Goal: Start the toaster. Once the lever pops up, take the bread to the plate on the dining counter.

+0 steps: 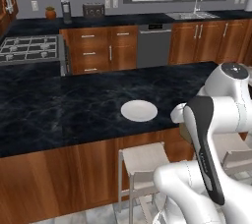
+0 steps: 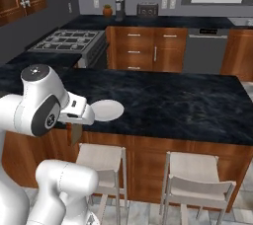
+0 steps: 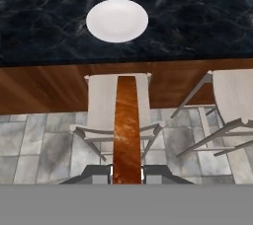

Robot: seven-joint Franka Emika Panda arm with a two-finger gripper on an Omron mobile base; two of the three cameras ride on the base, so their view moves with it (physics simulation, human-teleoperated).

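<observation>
Black marbled stone runs the length of the dining counter (image 1: 74,105), reddish wood below. On it, near the front edge, sits the plate (image 3: 117,20), small, round, plain white. Far off on the back counter squats the dark toaster (image 1: 93,10). My gripper (image 3: 127,172) is clamped on the bread (image 3: 126,125), edge-on, brown-orange crust, above a pale stool (image 3: 106,110). No legible writing anywhere.

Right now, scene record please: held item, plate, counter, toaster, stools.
held: bread, seen edge-on between the fingers, gripper shut on it
plate: white plate, nothing on it, near the front edge of the dining counter
gripper position: short of the counter edge, above a stool, plate ahead
toaster: toaster on the far back counter, beside the coffee machine
stools: two at the counter front
</observation>
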